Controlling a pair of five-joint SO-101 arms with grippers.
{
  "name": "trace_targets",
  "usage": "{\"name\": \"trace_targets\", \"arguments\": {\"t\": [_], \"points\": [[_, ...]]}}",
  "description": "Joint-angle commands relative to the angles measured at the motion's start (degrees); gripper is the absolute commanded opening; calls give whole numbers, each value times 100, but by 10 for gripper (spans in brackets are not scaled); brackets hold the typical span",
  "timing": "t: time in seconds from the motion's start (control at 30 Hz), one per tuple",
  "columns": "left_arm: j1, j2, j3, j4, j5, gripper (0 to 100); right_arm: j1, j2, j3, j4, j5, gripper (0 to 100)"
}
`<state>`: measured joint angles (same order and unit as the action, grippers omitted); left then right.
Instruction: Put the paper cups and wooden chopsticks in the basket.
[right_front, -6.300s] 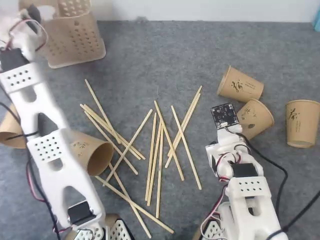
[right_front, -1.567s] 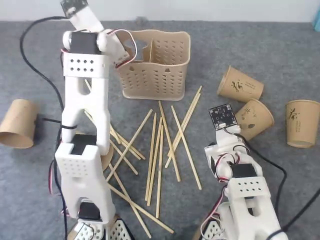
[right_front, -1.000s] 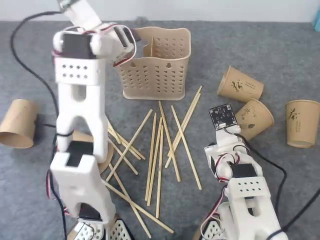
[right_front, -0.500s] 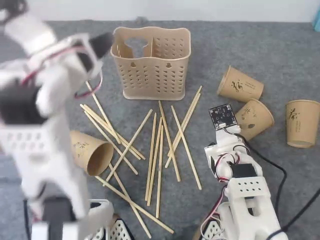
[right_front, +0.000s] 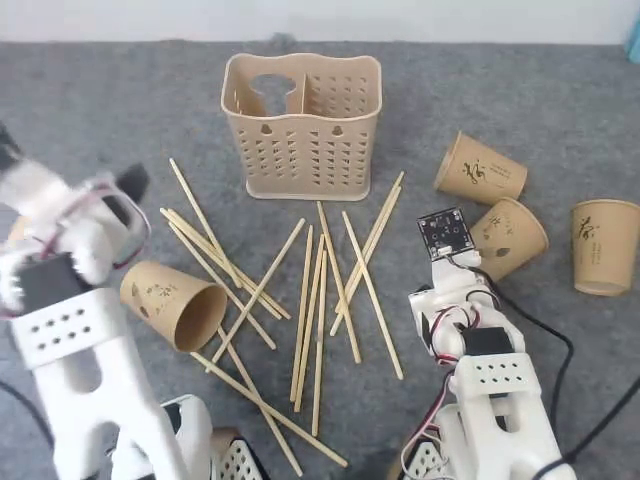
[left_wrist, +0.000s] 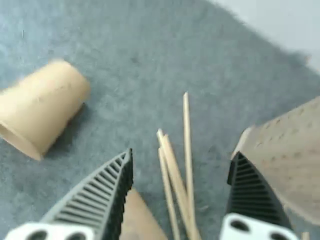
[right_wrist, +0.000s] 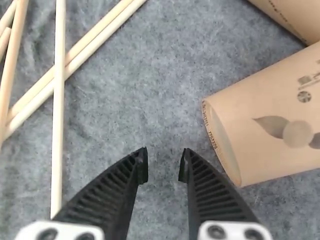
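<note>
The tan perforated basket (right_front: 300, 125) stands upright at the back centre, its wall also showing in the left wrist view as the basket (left_wrist: 287, 150). Several wooden chopsticks (right_front: 320, 290) lie scattered in front of it. Two paper cups lie on their sides at the left, and three cups (right_front: 480, 168) (right_front: 510, 237) (right_front: 604, 245) are at the right. My left gripper (left_wrist: 182, 156) hangs open and empty above chopstick ends (left_wrist: 175, 165), with another cup (left_wrist: 40, 112) lying beyond. My right gripper (right_wrist: 162, 157) hovers low over the carpet beside a cup (right_wrist: 265, 135), its jaws almost together and empty.
Grey carpet covers the table. The left arm (right_front: 60, 290) stands over the front left corner. The right arm (right_front: 470, 340) rests at the front right, its wrist close to the middle right cup. Bare carpet lies to either side of the basket.
The left arm let go of the basket, which stays upright at the back centre, and swung back toward the front left. The right arm kept still.
</note>
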<state>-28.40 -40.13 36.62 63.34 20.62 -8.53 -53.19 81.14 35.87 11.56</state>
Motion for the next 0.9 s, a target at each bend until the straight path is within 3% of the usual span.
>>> {"name": "trace_targets", "arguments": {"t": [0.0,0.17,0.33,0.53,0.73,0.87], "points": [[-70,-229,1877,-1767,-167,294,40,-171,-9,-48,26,115],[-70,-229,2791,-2813,-167,294,330,-180,-202,224,-176,115],[-44,-237,3503,-3956,-141,294,892,-180,-1371,1429,-457,115],[35,-220,3538,-3974,-149,294,1622,-84,-4026,3169,-466,115],[35,-220,3538,-3974,-149,294,1903,822,-5644,3477,-475,115],[35,-211,3556,-3930,-149,294,2176,1815,-6084,3152,-475,115]]}}
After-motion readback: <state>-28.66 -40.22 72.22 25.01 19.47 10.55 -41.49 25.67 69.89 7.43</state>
